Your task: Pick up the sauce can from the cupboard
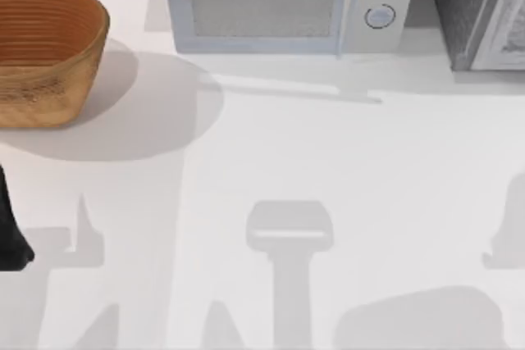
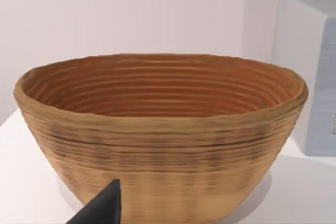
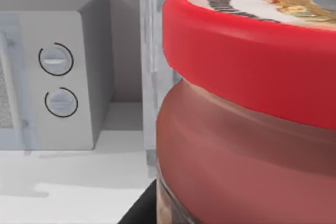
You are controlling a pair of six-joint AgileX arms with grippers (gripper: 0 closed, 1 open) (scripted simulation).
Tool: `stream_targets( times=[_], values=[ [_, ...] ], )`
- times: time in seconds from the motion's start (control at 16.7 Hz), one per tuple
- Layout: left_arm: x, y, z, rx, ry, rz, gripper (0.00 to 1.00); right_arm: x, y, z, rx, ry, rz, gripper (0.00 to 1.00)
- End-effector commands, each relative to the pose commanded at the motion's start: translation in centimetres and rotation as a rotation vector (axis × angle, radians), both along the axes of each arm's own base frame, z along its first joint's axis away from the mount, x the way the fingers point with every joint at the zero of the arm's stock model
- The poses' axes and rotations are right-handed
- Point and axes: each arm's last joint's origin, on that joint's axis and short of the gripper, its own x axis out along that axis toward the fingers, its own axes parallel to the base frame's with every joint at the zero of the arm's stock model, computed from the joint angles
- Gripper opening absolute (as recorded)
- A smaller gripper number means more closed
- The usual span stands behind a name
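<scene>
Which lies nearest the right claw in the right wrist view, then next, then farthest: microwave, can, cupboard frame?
1. Can, close up at the claw.
2. Cupboard frame, just behind the can.
3. Microwave, farthest, beside the cupboard.

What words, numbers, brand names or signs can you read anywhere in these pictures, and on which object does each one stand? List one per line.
No text can be read in any view.
sauce can: the emblem on its red lid has dark marks around the rim, too blurred and foreshortened to read.
microwave: two round dials, no legible numbers or markings.
basket: plain weave, no label.
</scene>
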Motion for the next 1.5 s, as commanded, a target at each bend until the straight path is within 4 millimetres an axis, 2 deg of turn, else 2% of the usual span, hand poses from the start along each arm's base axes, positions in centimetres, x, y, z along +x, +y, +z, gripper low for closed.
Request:
stream_targets(
  times=[0.3,0.6,1.02,1.5],
  values=[
    [0.0,0.0,0.0,0.0,0.0,0.0,1.0,0.1,0.2,0.1,0.003,0.009,0.016,0.0],
    [0.0,0.0,0.0,0.0,0.0,0.0,1.0,1.3,1.0,1.4,0.006,0.02,0.093,0.0],
    [0.0,0.0,0.0,0.0,0.0,0.0,1.0,4.1,3.0,3.5,-0.002,0.009,0.211,0.0],
    [0.0,0.0,0.0,0.0,0.0,0.0,1.0,8.1,6.3,4.1,-0.01,0.008,0.329,0.0]
  ],
)
